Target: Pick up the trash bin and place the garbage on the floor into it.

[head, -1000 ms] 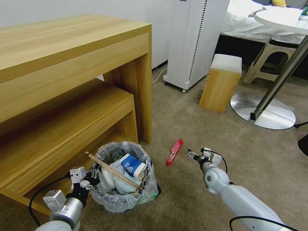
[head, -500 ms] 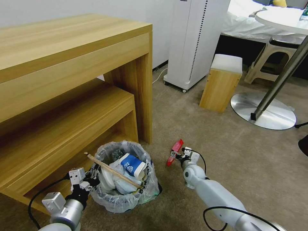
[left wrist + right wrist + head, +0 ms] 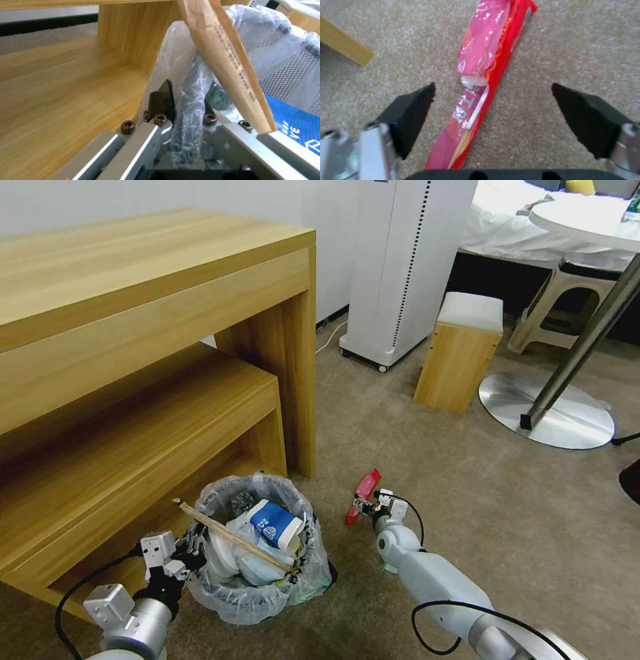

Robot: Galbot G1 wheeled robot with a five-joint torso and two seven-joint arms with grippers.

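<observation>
Right gripper: while its two black fingers stand spread wide on either side of the red wrapper, my right gripper (image 3: 493, 110) sits low over the carpet, also seen here (image 3: 365, 505), touching nothing.
Red wrapper: a long, flat red wrapper (image 3: 486, 75) lies on the carpet between those fingers, just right of the bin (image 3: 362, 496).
Left gripper: my left gripper (image 3: 181, 105) is pinched onto the bin's lined rim, at its left side (image 3: 190, 547).
Trash bin: the trash bin (image 3: 233, 597), black with a clear wrinkled liner, is at the foot of the wooden bench, gripped at its rim.
Bin contents: I see a blue-white cup (image 3: 275, 523) on top, a long brown paper wrapper slanting across the mouth and over the rim, and white items below.
Floor: grey-brown carpet (image 3: 413, 460) throughout.
Room: a light wooden desk (image 3: 153, 280) with a lower bench (image 3: 133, 447) nested under it on my left; a white tower unit (image 3: 407, 267), a small wooden stool (image 3: 460, 350) and a round table's metal base (image 3: 547, 413) farther back.
</observation>
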